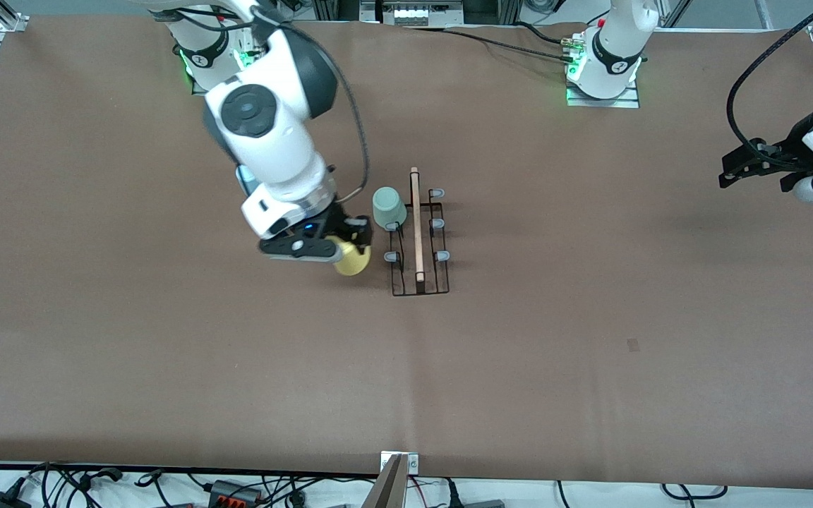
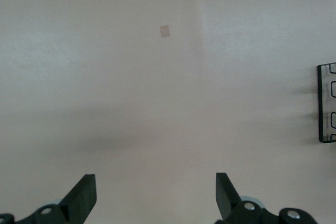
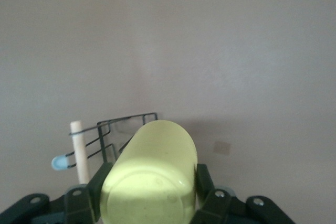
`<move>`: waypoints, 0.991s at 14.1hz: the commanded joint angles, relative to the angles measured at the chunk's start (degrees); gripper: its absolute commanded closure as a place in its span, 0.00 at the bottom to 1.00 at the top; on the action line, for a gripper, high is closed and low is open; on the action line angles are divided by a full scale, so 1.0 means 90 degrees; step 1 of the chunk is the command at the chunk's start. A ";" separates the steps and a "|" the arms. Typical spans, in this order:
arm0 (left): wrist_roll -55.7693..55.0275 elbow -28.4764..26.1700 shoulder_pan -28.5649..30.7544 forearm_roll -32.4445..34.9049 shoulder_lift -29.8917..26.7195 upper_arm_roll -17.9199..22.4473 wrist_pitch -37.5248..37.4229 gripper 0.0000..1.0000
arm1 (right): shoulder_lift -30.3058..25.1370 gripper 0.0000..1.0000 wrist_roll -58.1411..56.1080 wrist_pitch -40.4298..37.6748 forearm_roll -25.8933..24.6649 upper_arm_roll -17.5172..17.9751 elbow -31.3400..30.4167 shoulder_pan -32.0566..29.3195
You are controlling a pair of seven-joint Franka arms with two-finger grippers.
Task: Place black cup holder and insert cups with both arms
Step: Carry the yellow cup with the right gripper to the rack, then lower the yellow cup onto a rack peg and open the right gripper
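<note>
The black cup holder (image 1: 418, 240) stands on the brown table near the middle, its wooden rod handle (image 1: 416, 224) on top. The light blue cup (image 1: 388, 208) sits upside down on a peg at the rack's end nearest the robot bases. My right gripper (image 1: 347, 247) is shut on the yellow cup (image 1: 351, 259) and holds it beside the rack, on the right arm's side; in the right wrist view the yellow cup (image 3: 152, 174) fills the space between the fingers, with the rack (image 3: 113, 135) just ahead. My left gripper (image 1: 749, 169) is open and empty, waiting at the left arm's end of the table. The light blue cup is in view.
A small tan patch (image 1: 633, 344) lies on the table toward the left arm's end, nearer the front camera than the rack; it also shows in the left wrist view (image 2: 165, 31). The rack's edge (image 2: 326, 103) shows in the left wrist view. Cables run along the table's front edge.
</note>
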 commanded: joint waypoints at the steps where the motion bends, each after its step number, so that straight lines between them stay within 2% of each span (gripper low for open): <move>1: 0.0027 0.0150 -0.0033 0.0070 0.0017 -0.0023 -0.0200 0.00 | 0.0388 1.00 0.0466 0.0272 -0.0477 -0.0067 0.0238 0.0369; 3: -0.0032 0.0160 -0.0023 0.0070 0.0017 -0.0179 -0.0200 0.00 | 0.0584 1.00 0.0663 0.0381 -0.0771 -0.0067 0.0238 0.0555; 8: -0.0051 0.0169 -0.0023 0.0060 0.0007 -0.0267 -0.0190 0.00 | 0.0848 0.99 0.0751 0.0713 -0.0977 -0.0067 0.0228 0.0730; 10: -0.0042 0.0160 0.0016 0.0050 0.0007 -0.0258 -0.0210 0.00 | 0.0955 0.98 0.0858 0.0742 -0.1249 -0.0067 0.0199 0.0770; 11: -0.0032 0.0160 0.0035 0.0050 0.0007 -0.0258 -0.0210 0.00 | 0.0995 0.92 0.0946 0.0752 -0.1290 -0.0067 0.0209 0.0799; 12: -0.0032 0.0160 0.0036 0.0050 0.0007 -0.0258 -0.0210 0.00 | 0.1053 0.78 0.0956 0.0820 -0.1309 -0.0067 0.0199 0.0809; 13: -0.0041 0.0160 0.0036 0.0050 0.0007 -0.0267 -0.0210 0.00 | 0.1073 0.56 0.0956 0.0879 -0.1300 -0.0067 0.0199 0.0790; 14: -0.0032 0.0160 0.0036 0.0050 0.0007 -0.0267 -0.0210 0.00 | 0.1083 0.22 0.0956 0.0927 -0.1300 -0.0067 0.0199 0.0780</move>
